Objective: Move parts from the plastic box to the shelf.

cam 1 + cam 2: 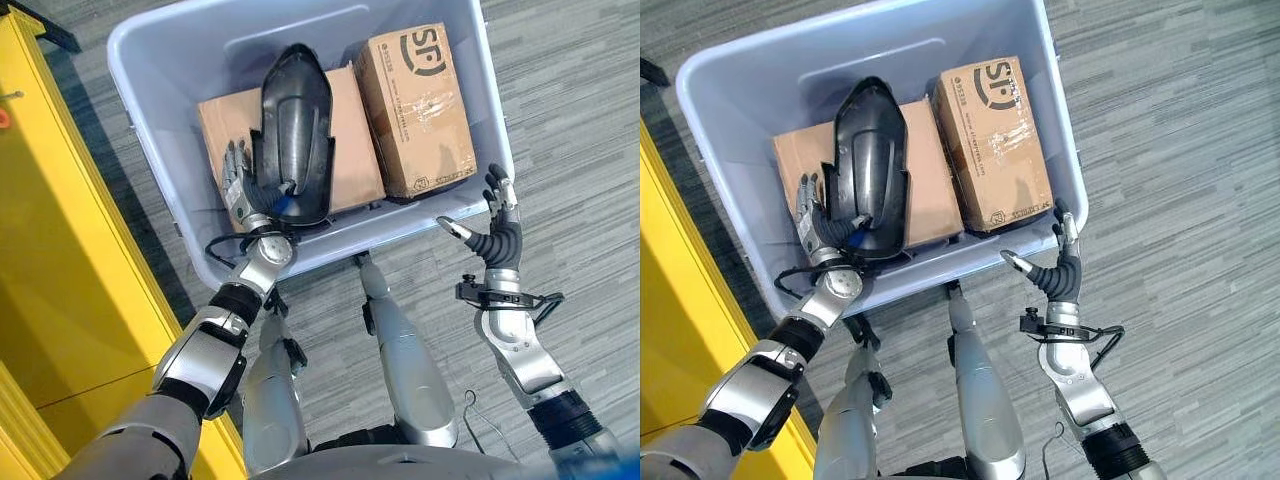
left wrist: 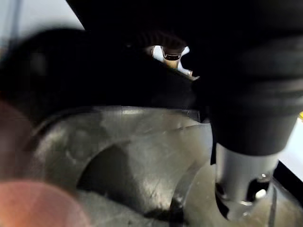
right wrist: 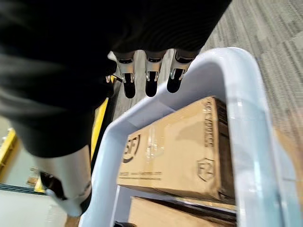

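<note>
The left hand (image 1: 240, 185) reaches down inside the pale plastic box (image 1: 160, 60), its fingers (image 1: 806, 203) standing straight up along the near-left edge of a long black moulded part (image 1: 295, 130); the palm presses against the part's lower end, but whether the thumb is curled round it I cannot tell, since the part hides it. The part lies tilted on top of a flat cardboard box (image 1: 355, 160) that sits just beyond the left hand, and a second, taller cardboard box (image 1: 992, 145) stands beside it on the far side of the part from that hand, against the plastic box's wall. The right hand (image 1: 497, 238) hangs outside the plastic box, just by its near corner, fingers straight and spread wide, thumb held apart, holding nothing; in its wrist view the dark fingertips (image 3: 150, 85) point past the rim toward the taller carton. A yellow shelf (image 1: 60, 260) stands beside the left arm, on grey floor (image 1: 580, 120).
</note>
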Controlling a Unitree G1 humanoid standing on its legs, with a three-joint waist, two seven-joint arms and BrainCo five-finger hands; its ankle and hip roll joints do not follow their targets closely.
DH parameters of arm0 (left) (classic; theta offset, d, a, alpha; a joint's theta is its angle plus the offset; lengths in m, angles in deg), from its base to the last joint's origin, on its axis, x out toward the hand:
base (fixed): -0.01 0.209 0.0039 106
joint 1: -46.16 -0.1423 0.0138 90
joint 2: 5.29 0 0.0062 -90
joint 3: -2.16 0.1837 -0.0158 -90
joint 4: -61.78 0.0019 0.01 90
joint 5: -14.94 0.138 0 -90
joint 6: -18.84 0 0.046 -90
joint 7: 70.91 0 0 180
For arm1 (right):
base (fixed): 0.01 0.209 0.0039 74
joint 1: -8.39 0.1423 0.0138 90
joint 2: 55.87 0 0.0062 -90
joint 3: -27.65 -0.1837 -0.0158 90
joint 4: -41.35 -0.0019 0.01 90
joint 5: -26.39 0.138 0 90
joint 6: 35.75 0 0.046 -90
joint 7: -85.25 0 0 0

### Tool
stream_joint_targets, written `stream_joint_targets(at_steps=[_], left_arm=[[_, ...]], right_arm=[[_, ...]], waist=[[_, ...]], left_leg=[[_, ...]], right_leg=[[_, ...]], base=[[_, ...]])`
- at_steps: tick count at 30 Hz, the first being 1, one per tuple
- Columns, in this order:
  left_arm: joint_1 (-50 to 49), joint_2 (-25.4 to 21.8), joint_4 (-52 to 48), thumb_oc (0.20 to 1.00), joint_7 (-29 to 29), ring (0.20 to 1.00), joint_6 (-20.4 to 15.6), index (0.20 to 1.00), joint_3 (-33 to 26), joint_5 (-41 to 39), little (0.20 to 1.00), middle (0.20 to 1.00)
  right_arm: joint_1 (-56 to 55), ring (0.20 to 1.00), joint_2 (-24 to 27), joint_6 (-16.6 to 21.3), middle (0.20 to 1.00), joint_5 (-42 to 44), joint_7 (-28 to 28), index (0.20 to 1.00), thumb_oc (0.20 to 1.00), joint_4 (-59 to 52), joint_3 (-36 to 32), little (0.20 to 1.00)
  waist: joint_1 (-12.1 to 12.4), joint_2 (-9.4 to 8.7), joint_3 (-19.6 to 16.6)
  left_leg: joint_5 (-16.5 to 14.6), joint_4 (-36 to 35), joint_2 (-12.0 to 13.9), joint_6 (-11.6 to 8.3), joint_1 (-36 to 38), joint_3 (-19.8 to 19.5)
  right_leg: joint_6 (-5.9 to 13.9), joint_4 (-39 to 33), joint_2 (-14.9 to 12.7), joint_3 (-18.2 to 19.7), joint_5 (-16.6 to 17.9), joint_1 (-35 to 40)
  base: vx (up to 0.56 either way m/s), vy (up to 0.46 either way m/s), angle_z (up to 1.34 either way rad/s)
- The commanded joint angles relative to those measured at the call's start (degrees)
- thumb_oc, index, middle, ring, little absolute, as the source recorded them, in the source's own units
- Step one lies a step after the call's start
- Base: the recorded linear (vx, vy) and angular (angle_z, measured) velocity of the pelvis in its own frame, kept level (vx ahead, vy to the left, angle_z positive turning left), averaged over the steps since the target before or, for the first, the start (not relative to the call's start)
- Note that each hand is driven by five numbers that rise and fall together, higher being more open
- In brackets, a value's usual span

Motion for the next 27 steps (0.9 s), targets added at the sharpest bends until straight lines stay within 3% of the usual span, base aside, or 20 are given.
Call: stream_joint_targets(at_steps=[1, 3, 4, 5, 10, 11, 12, 13, 27], left_arm=[[5.0, -2.7, 5.4, 1.000, 1.9, 1.000, -0.4, 1.000, 1.4, -1.3, 1.000, 1.000], [6.5, -2.4, 7.8, 1.000, 2.5, 1.000, 0.1, 1.000, 2.0, -1.4, 1.000, 1.000], [7.0, -2.2, 8.6, 1.000, 2.8, 1.000, 0.3, 1.000, 2.1, -1.6, 1.000, 1.000], [7.7, -2.0, 10.0, 1.000, 3.1, 1.000, 0.4, 1.000, 2.4, -1.8, 1.000, 1.000], [10.6, -1.5, 15.1, 1.000, 4.3, 1.000, 0.3, 1.000, 1.7, -4.4, 1.000, 1.000], [11.6, -1.8, 16.8, 0.369, 5.0, 0.369, -0.1, 0.369, 0.6, -6.6, 0.369, 0.369], [11.7, -1.8, 16.8, 0.247, 5.0, 0.247, -0.1, 0.247, 0.6, -6.6, 0.247, 0.247], [12.0, -2.1, 17.0, 0.200, 5.1, 0.200, -0.1, 0.200, 0.4, -6.7, 0.200, 0.200], [10.2, -1.7, 16.3, 0.200, 6.4, 0.200, -0.9, 0.200, 0.4, -6.4, 0.200, 0.200]], right_arm=[[4.1, 1.000, 1.4, 3.5, 1.000, 0.2, -0.9, 1.000, 1.000, -2.8, -2.2, 1.000], [4.1, 1.000, 1.4, 3.7, 1.000, 0.2, -0.9, 1.000, 1.000, -3.0, -2.0, 1.000], [4.1, 1.000, 1.5, 3.7, 1.000, 0.2, -0.8, 1.000, 1.000, -3.0, -1.8, 1.000], [4.1, 1.000, 1.6, 3.8, 1.000, 0.3, -0.8, 1.000, 1.000, -2.8, -1.7, 1.000], [4.6, 1.000, 1.5, 4.0, 1.000, 0.9, -0.3, 1.000, 1.000, -2.7, -0.7, 1.000], [4.5, 1.000, 1.3, 4.3, 1.000, 1.5, 0.3, 1.000, 1.000, -2.7, -0.2, 1.000], [4.6, 1.000, 1.3, 4.3, 1.000, 1.5, 0.3, 1.000, 1.000, -2.7, -0.2, 1.000], [4.5, 1.000, 1.4, 4.4, 1.000, 1.7, 0.4, 1.000, 1.000, -2.9, -0.2, 1.000], [3.0, 1.000, 1.8, 4.8, 1.000, 2.9, 2.1, 1.000, 1.000, -3.2, -0.8, 1.000]], waist=[[-2.3, -0.93, 1.9], [-2.5, -0.73, 1.9], [-2.8, -1.09, 1.9], [-2.8, -0.79, 1.9], [-3.6, -1.25, 1.9], [-4.0, -1.44, 1.9], [-4.1, -1.44, 1.9], [-4.2, -1.50, 1.9], [-3.7, -0.27, 1.5]], left_leg=[[-2.0, 0.7, -0.6, 0.34, 4.8, -0.8], [-3.7, 0.7, -0.6, 0.11, 5.4, -1.1], [-2.2, 0.7, -0.6, 0.29, 4.6, -0.4], [-3.8, 0.7, -0.5, 0.11, 5.3, -0.9], [-4.1, 0.7, -0.5, 0.05, 5.3, 0.0], [-4.2, 0.7, -0.2, -0.07, 5.4, 0.3], [-4.2, 0.7, -0.2, -0.07, 5.4, 0.3], [-4.2, 0.7, -0.1, -0.12, 5.5, 0.3], [-4.3, 0.7, -0.3, -0.01, 6.7, -0.8]], right_leg=[[5.05, 3.6, -4.8, -2.2, -5.4, 4.0], [5.42, 3.4, -4.7, -2.1, -6.5, 4.4], [5.02, 3.7, -4.6, -1.9, -5.4, 3.3], [5.41, 3.5, -4.5, -1.8, -6.6, 4.0], [5.56, 3.7, -4.0, -1.1, -6.5, 3.2], [5.61, 3.6, -3.8, -0.9, -6.4, 3.0], [5.61, 3.6, -3.8, -0.9, -6.4, 3.0], [5.66, 3.5, -3.8, -0.8, -6.4, 3.0], [5.27, 3.6, -3.8, -1.6, -7.2, 4.5]], base=[[0.01, 0.002, -0.08], [0.06, 0.025, -0.05], [0.10, 0.045, -0.02], [0.00, 0.000, 0.00], [0.02, 0.012, -0.01], [0.00, 0.000, 0.00], [0.00, 0.000, 0.00], [0.00, 0.000, 0.00], [0.00, 0.000, 0.00]])
